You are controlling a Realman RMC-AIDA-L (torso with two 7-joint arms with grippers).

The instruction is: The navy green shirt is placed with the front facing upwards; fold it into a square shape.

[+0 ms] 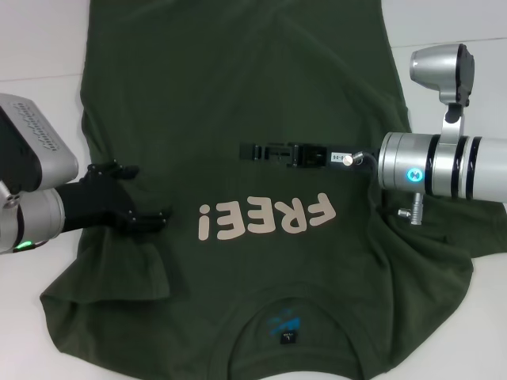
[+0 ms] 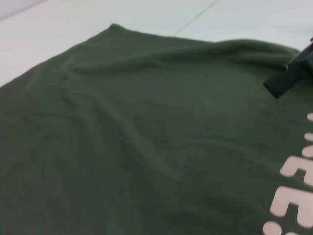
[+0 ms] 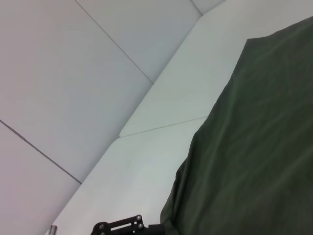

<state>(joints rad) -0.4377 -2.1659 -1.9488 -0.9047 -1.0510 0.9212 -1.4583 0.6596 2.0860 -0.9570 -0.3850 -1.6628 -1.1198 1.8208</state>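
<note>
- White table, smooth with thin seams, is carrying the navy green shirt, which is lying front up across most of it, collar nearest the robot; soft matte cotton is rippling in shallow folds near the sleeves
- Pale beige block letters on the chest are reading "FREE!"; a small black label and blue print are showing inside the collar
- Right gripper is hovering over the shirt's middle, above the lettering, slim black fingers looking pressed together on nothing
- Left gripper is sitting at the shirt's left edge, black fingers spread apart, grasping nothing
</note>
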